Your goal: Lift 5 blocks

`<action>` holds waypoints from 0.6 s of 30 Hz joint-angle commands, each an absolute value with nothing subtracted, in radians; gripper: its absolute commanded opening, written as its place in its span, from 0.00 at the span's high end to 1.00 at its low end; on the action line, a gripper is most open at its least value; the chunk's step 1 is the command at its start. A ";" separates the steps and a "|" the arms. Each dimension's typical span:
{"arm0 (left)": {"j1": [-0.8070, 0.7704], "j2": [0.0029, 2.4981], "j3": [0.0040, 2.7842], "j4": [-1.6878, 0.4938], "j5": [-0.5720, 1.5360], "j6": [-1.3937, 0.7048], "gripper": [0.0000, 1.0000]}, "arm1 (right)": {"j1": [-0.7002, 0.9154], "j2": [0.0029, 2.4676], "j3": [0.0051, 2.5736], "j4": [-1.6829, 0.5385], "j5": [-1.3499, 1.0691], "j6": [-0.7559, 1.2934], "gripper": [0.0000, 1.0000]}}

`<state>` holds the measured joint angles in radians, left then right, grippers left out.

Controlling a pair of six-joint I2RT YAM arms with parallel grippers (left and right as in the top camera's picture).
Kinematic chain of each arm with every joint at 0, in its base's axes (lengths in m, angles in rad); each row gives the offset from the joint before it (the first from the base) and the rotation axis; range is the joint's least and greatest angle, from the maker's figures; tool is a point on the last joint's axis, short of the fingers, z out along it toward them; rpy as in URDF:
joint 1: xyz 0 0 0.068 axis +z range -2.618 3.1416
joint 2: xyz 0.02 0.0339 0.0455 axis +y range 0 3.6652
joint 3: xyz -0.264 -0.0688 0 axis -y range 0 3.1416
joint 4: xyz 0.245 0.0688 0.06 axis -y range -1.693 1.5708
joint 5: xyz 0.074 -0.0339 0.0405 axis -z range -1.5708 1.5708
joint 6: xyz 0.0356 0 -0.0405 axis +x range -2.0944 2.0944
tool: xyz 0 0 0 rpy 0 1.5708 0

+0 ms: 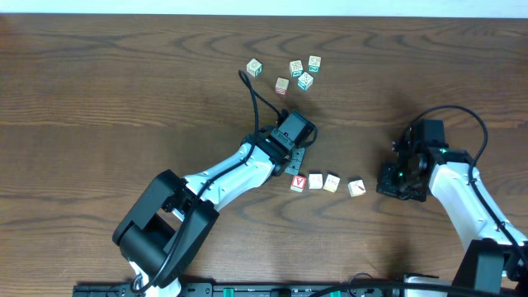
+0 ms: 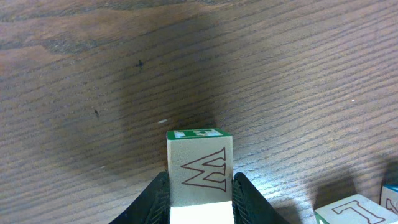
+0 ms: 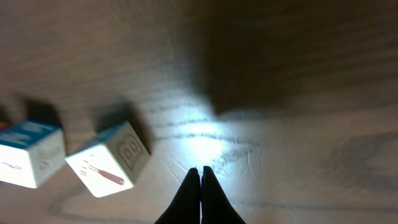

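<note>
My left jaws clamp the M block, seemingly mid-lift; right jaws together, empty; they must open around the nearby block.

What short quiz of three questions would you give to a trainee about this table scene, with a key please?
1. True or false: the right claw is shut on a block.
2. How many blocks lie in the row that starts with the red V block? A) two B) four C) six
3. Fill in: the left claw grips a lettered ____.
Key: 1 false, it is shut on nothing; 2 B; 3 block.
</note>
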<state>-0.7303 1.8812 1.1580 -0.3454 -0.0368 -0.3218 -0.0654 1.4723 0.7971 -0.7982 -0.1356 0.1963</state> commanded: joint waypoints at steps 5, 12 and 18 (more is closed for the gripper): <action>-0.730 1.874 1.116 -0.398 -0.062 -0.371 0.92 | -0.055 1.543 0.788 -0.778 -0.183 0.163 0.99; -0.730 1.874 1.116 -0.455 -0.097 -0.324 0.92 | -0.033 1.642 0.788 -0.749 -0.260 0.073 0.99; -0.730 1.874 1.116 -0.519 -0.099 -0.314 0.92 | 0.002 1.696 0.788 -0.720 -0.260 0.060 0.99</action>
